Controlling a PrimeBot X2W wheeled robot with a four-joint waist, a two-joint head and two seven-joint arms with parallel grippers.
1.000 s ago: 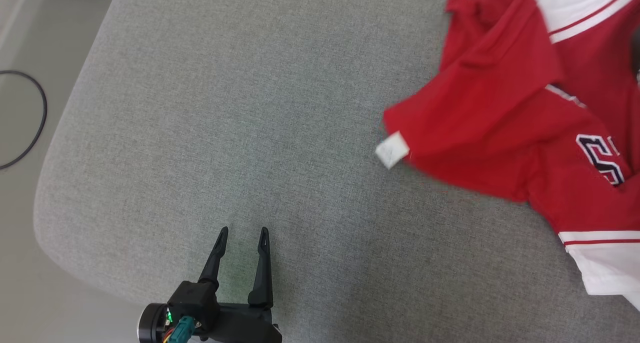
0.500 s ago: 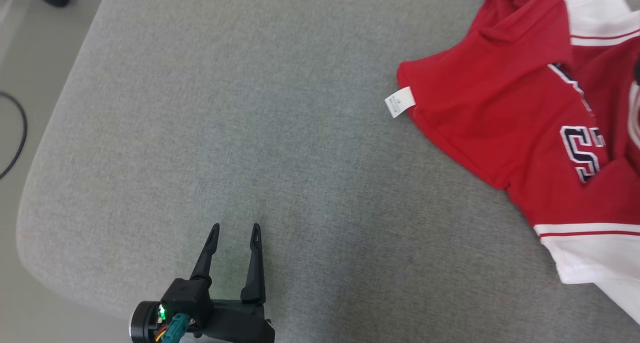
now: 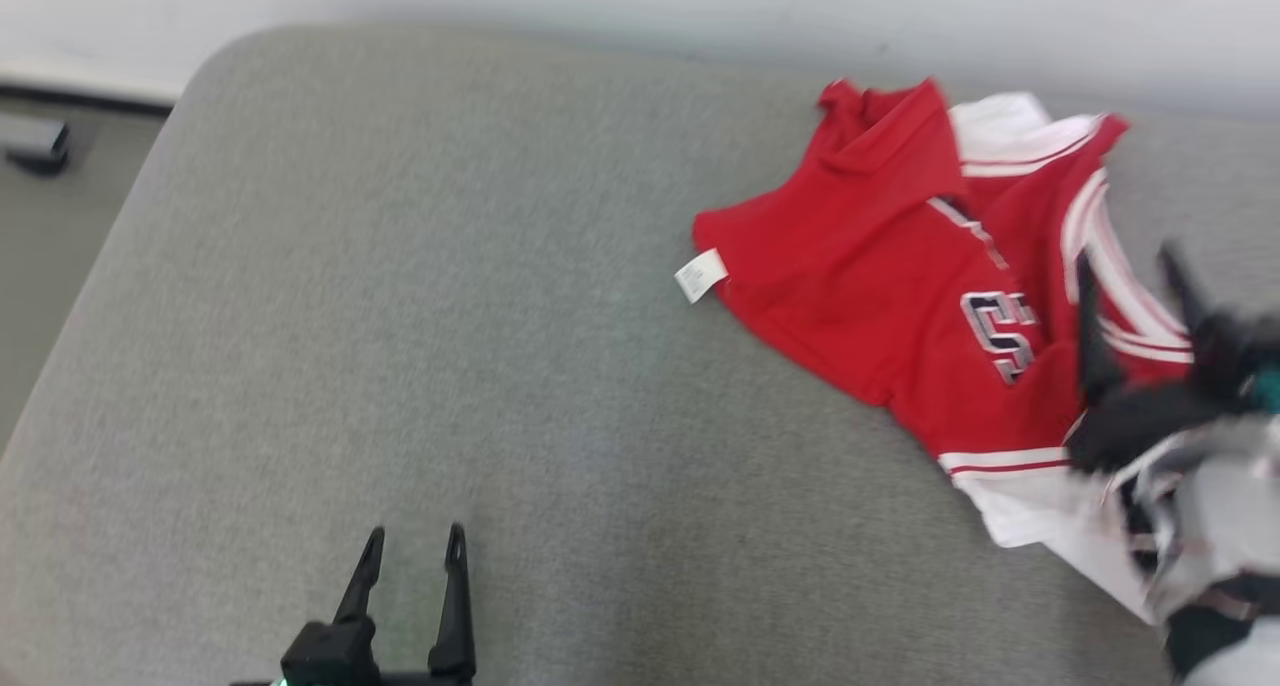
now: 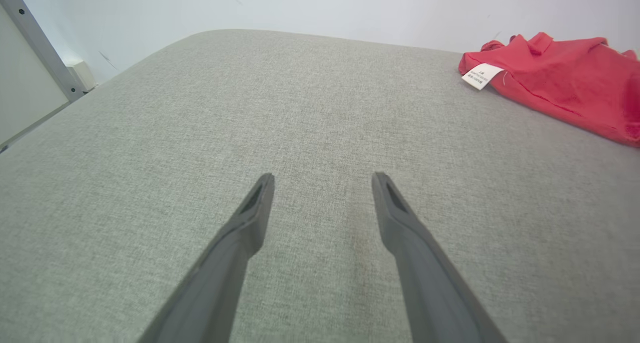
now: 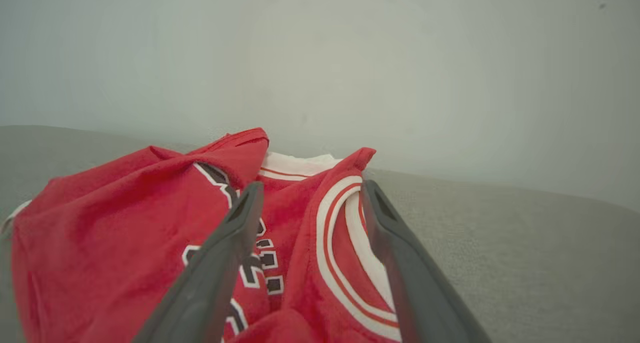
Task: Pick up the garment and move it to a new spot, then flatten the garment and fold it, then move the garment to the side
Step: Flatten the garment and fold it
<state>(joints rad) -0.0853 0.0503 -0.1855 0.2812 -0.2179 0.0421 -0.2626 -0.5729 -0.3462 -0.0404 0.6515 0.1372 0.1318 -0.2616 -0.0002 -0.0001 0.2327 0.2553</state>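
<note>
The garment (image 3: 900,286), a red jersey with white trim and dark lettering, lies crumpled at the right of the grey cushioned surface (image 3: 450,316). A white label sticks out at its left edge. My right gripper (image 3: 1130,266) hovers open over the garment's right part, nothing between its fingers; in the right wrist view the garment (image 5: 125,233) spreads beneath the open right gripper (image 5: 310,193). My left gripper (image 3: 412,544) stands open near the front edge, far left of the garment. In the left wrist view the left gripper (image 4: 322,180) points over bare fabric, the garment (image 4: 555,88) at far right.
A pale wall (image 3: 640,6) runs behind the cushion's far edge. The cushion's rounded left edge drops to the floor (image 3: 40,236), where a dark object (image 3: 35,146) sits at the upper left. Bare grey fabric stretches between the left gripper and the garment.
The head camera has tilted up, bringing the wall and my right gripper into view. The garment lies crumpled on the cushion, and the right gripper is open above it.
</note>
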